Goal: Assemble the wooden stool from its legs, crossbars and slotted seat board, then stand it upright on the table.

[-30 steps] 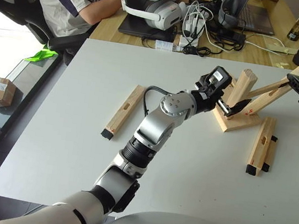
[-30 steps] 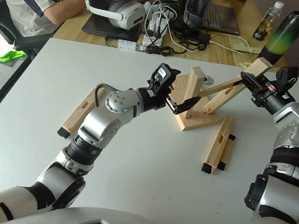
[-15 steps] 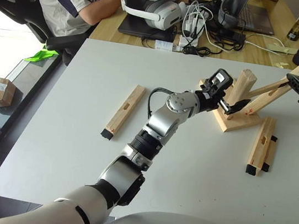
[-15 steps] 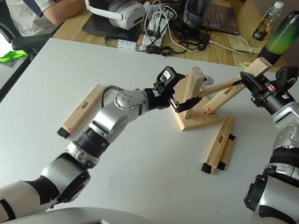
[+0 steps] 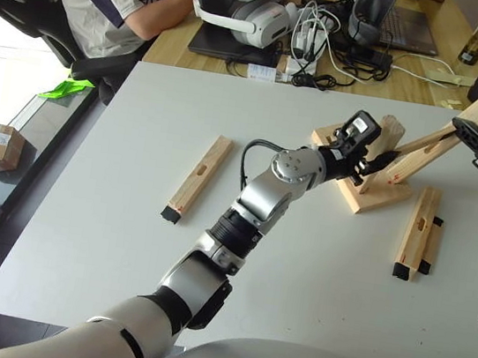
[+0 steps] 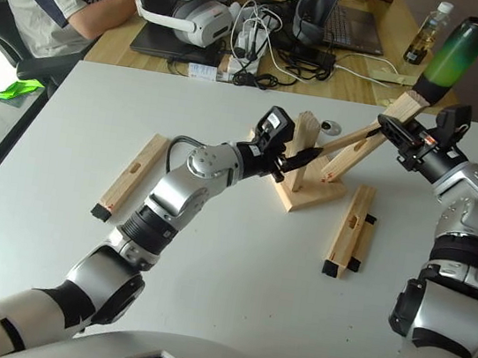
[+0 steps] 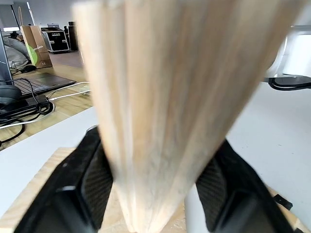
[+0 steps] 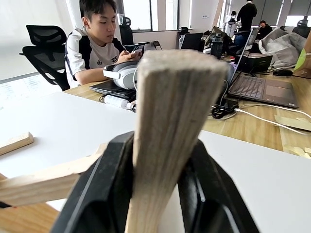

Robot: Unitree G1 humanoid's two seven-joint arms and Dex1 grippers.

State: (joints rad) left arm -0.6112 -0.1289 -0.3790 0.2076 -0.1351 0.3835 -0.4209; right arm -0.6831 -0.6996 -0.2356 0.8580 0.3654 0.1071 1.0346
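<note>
Behind the white bench runs a wooden desk crowded with laptops, headsets and cables. On the bench's far right part lies the slotted seat board, flat, with one leg standing in it nearly upright. The left gripper has its jaws clamped on that upright leg low down, close above the board; the left wrist view shows a black pad pressed on each side of the wood.

The right gripper holds a second, tilted leg near its upper end, jaws closed on it. This leg's long axis slants from the right jaws down and inward to the board's right edge, where its lower end rests. A thin crossbar reaches from the tilted leg towards the upright one. Whether its far end sits in a slot I cannot tell.

By my reading the coming move turns on that slant. The right arm has to swing the tilted leg up towards vertical, while the left arm steadies the upright leg and the board.

Counted: one seat board, one crossbar, two legs in the jaws. One loose slotted leg lies well apart on the left. Two more slotted pieces lie side by side just right of the board.
</note>
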